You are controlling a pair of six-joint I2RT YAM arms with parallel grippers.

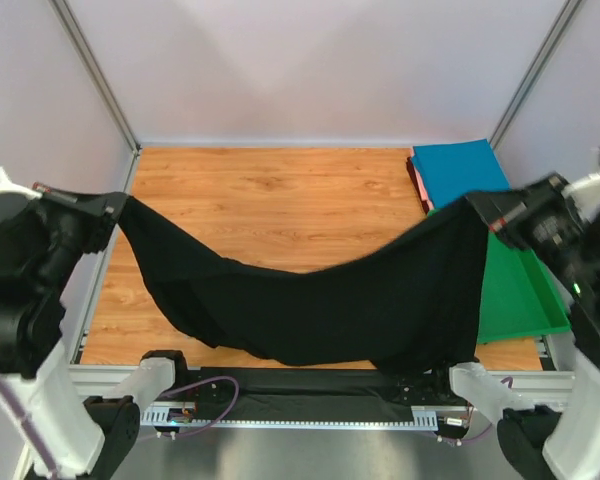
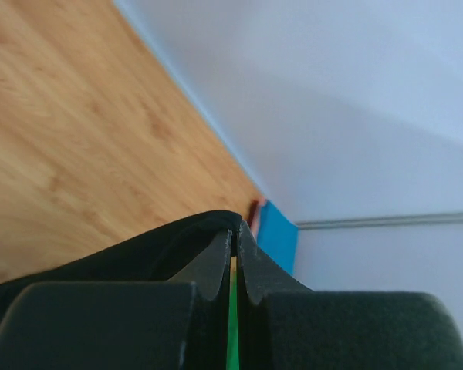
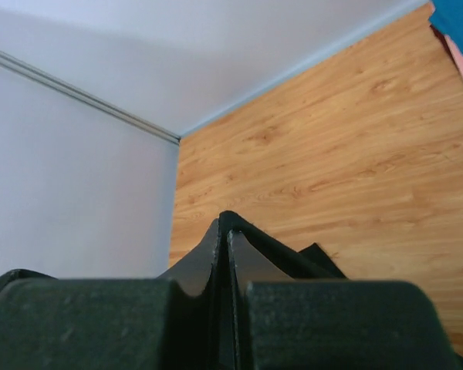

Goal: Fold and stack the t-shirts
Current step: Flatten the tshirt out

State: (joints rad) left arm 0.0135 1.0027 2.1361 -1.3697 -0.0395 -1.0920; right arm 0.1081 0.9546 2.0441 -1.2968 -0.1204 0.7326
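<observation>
1. While both arms stand high above the wooden tabletop [image 1: 270, 195], I see the black t-shirt [image 1: 330, 310] slung between them like a hammock. It hangs to the left of the green plastic tray [image 1: 520, 300], and in the overhead view its right end overlaps the tray's left side.
2. The left gripper [image 1: 115, 210] sits well to the left of the tray. Its jaws are pinched together on the black t-shirt's left corner. My left wrist camera shows black cloth wrapped over the fingertips with only a sliver of gap between them.
3. The right gripper [image 1: 480, 208] is above the tray's far-left part, jaws likewise clamped tight on the shirt's right corner. The right wrist camera shows the black fabric falling away from the tips.
4. The shirt sags lowest in its middle, left of the tray. Its bottom folds reach the table's near edge, beside the tray's near-left corner. I cannot tell whether the sagging middle touches the wood.
5. The teal-blue t-shirt [image 1: 465, 172] lies flat as a neat rectangle just beyond the tray's far end.
6. The reddish t-shirt [image 1: 417, 182] lies under the teal-blue one. Only a thin strip of it shows, beyond the tray's far-left corner.
</observation>
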